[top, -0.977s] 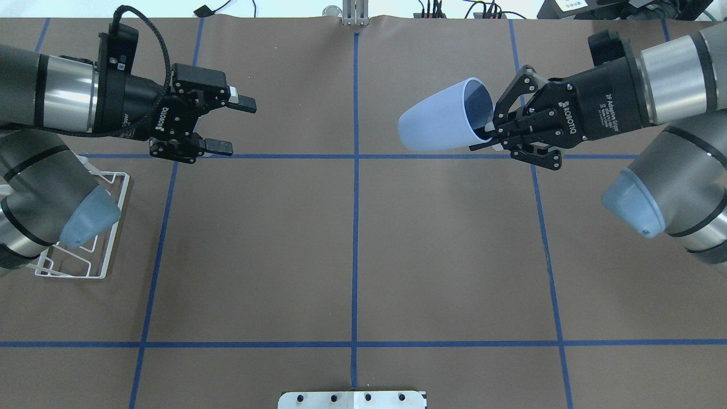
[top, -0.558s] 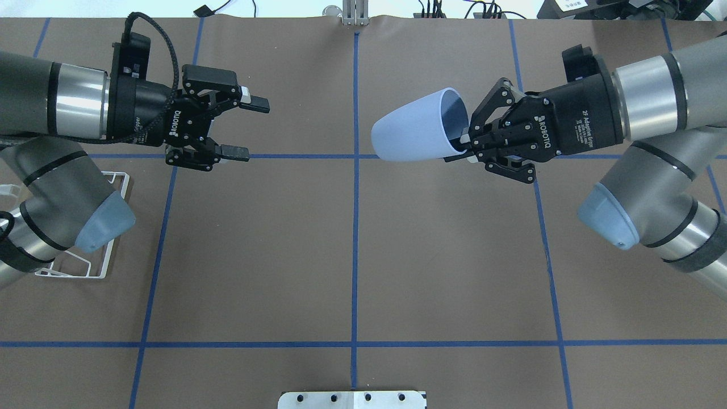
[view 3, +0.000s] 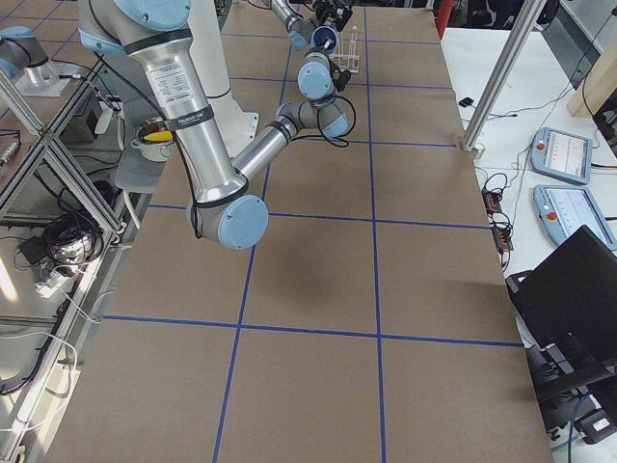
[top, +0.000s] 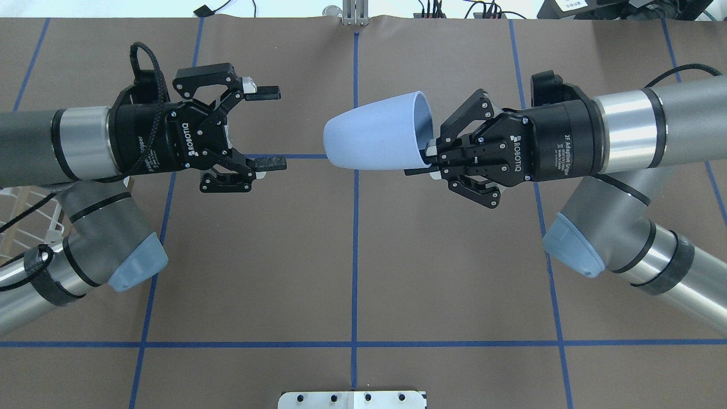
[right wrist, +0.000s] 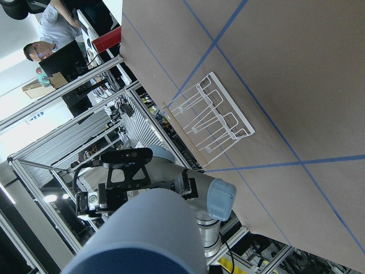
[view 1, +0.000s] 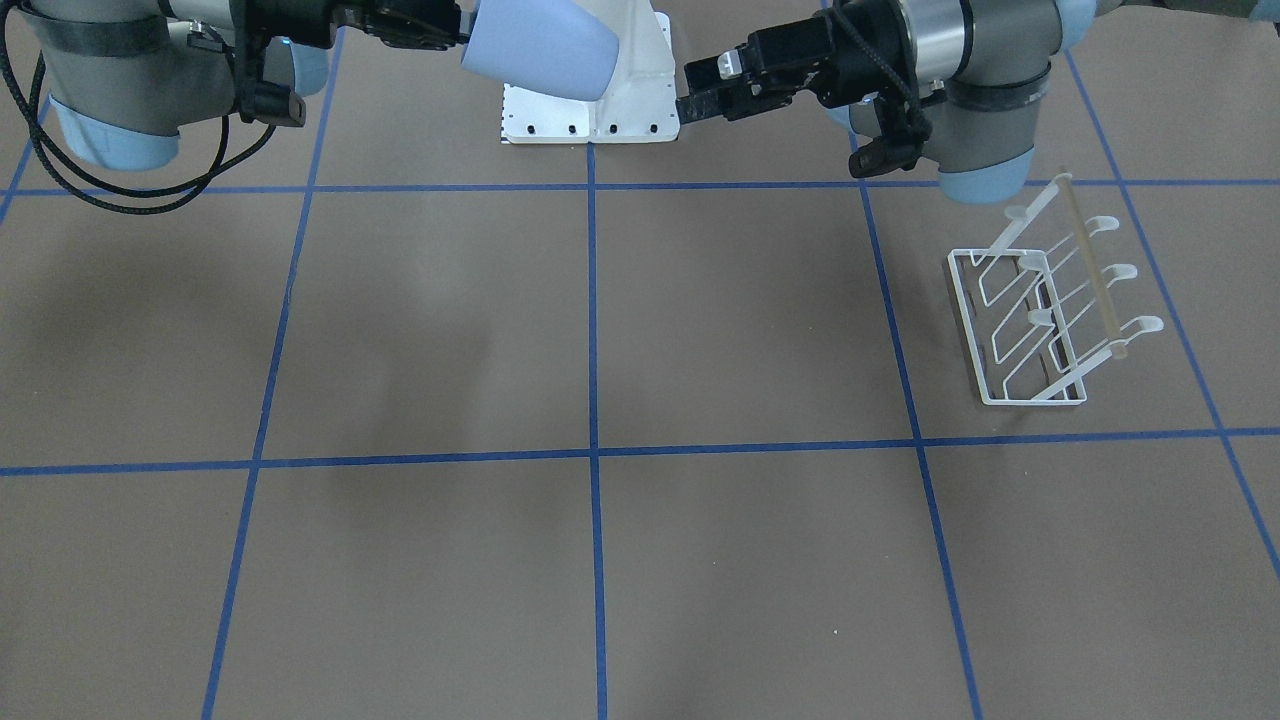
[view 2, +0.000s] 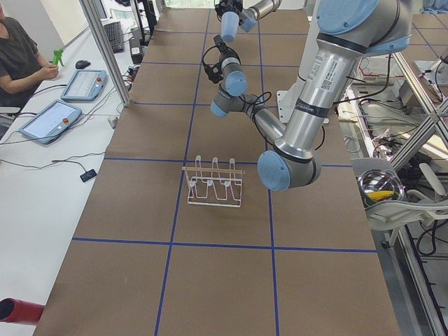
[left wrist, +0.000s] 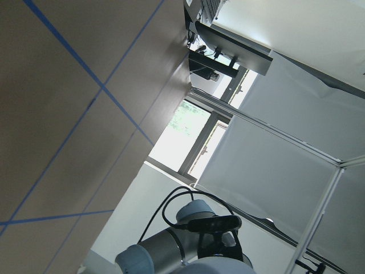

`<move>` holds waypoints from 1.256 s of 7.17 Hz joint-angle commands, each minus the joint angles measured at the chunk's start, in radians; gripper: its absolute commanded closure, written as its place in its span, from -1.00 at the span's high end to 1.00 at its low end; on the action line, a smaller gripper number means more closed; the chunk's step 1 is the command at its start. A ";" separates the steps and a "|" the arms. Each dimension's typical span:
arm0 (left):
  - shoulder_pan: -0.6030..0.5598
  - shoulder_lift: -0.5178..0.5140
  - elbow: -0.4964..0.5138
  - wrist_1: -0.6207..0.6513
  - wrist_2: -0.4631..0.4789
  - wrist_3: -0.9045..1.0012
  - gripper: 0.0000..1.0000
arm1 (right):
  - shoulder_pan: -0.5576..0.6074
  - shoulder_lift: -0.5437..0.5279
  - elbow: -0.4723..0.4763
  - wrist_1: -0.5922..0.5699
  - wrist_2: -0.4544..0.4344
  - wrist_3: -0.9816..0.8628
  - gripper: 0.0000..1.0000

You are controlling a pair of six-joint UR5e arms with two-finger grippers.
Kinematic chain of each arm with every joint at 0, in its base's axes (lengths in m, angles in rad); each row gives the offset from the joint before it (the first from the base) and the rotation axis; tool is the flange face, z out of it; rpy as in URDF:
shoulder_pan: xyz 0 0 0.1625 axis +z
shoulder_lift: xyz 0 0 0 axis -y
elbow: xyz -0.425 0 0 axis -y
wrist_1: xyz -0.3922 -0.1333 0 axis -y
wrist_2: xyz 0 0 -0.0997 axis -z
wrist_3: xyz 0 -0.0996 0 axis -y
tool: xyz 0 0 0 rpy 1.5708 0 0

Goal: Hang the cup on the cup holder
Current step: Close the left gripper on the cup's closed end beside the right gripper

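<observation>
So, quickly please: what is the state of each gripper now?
Left gripper: open, holding nothing.
Right gripper: closed on the rim of the cup.

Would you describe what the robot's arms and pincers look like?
The left arm and right arm are grey tubes with silver bands and pale blue joint caps. The left pincer and right pincer are black linkages lettered ROBOTIQ in white. Black braided cable trails each wrist.

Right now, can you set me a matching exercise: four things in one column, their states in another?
1. pale blue cup
2. white wire rack
3. left tool
4. right tool

A. open, empty
B. shut on the cup's rim
C. held in the air, on its side
D. standing on the table, nothing hung on it

Pairs: 1-C, 2-D, 3-A, 4-B
</observation>
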 commanded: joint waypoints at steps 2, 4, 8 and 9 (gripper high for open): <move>0.034 -0.004 -0.003 -0.072 0.029 -0.026 0.96 | -0.022 0.014 0.000 0.042 -0.015 0.022 -1.00; 0.069 -0.010 -0.013 -0.074 0.029 -0.027 0.96 | -0.045 0.008 -0.002 0.095 -0.016 0.022 -1.00; 0.089 -0.039 -0.032 -0.077 0.035 -0.139 0.95 | -0.062 0.005 -0.002 0.155 -0.036 0.080 -1.00; 0.089 -0.039 -0.031 -0.076 0.038 -0.139 0.95 | -0.070 0.005 -0.002 0.158 -0.036 0.080 -1.00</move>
